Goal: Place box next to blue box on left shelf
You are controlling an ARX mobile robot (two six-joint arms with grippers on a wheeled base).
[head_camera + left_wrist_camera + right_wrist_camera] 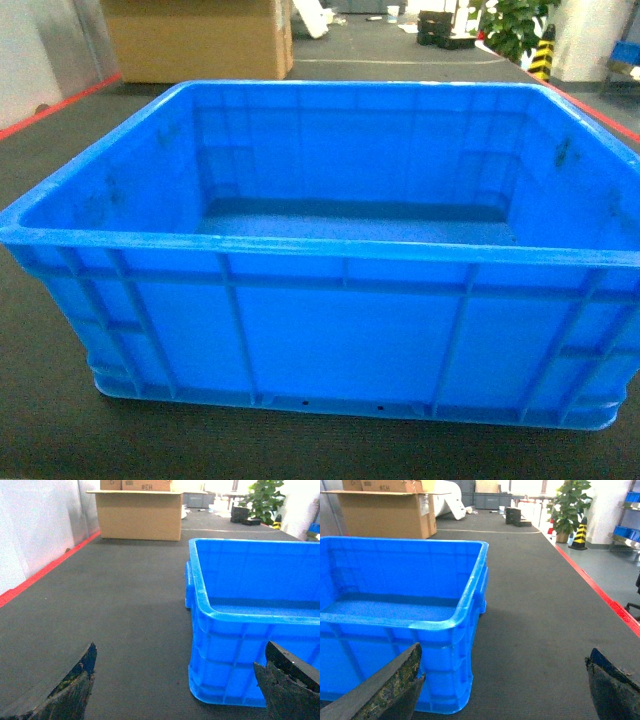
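The box (340,330) is a large bright-blue open crate standing empty on the dark floor mat, and it fills the head view. My left gripper (180,655) is open near the floor by the box's (240,650) near left corner, and its right finger (285,685) overlaps the box's front wall. My right gripper (505,652) is open by the box's (420,645) near right corner, with its left finger (385,690) in front of that wall. Neither gripper holds anything. No gripper shows in the head view. The left shelf and the other blue box are out of view.
A big cardboard box (139,512) stands far ahead on the left. Red floor lines (45,570) (600,592) edge the mat on both sides, with a white wall (30,525) at left. A potted plant (567,505), a striped cone (579,532) and blue bins (627,530) are far right.
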